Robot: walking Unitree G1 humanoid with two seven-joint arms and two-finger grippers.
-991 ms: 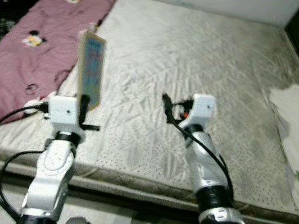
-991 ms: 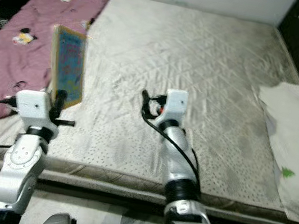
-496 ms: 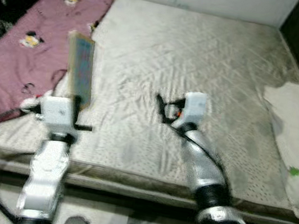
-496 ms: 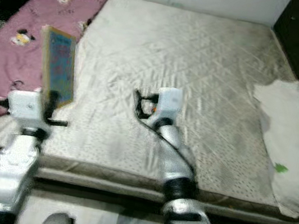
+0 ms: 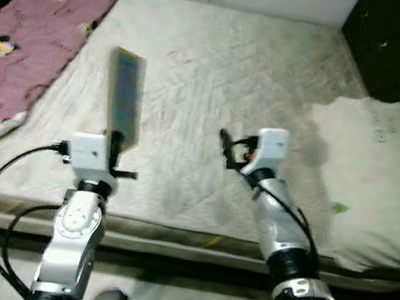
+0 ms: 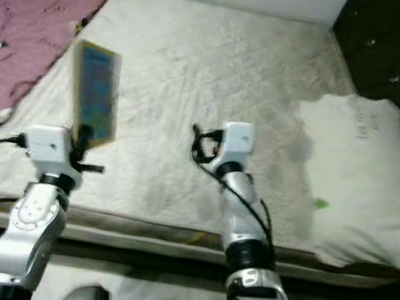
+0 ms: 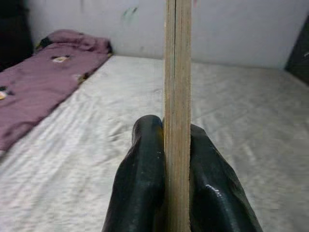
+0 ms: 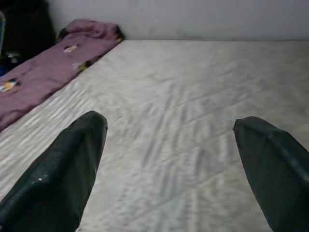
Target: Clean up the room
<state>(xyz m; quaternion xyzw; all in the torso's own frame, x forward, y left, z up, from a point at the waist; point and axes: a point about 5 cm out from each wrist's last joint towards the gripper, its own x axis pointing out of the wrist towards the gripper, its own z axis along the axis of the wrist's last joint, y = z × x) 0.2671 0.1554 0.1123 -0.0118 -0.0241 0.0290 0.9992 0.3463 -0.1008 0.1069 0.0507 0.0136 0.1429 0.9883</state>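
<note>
Left wrist view: the left gripper (image 7: 177,159) is clamped on a thin book (image 7: 177,72), its two black fingers (image 7: 142,179) pressed flat against either cover. The book stands upright above that gripper — out over the near left part of the mattress (image 5: 220,69), not touching it. The right gripper (image 8: 169,159) hovers high over the mattress middle, fingers spread wide apart. A pink blanket (image 5: 28,31) lies along the left side — a white pillow (image 5: 363,176) on the right.

The book's (image 5: 125,96) cover print is too blurred to read.
</note>
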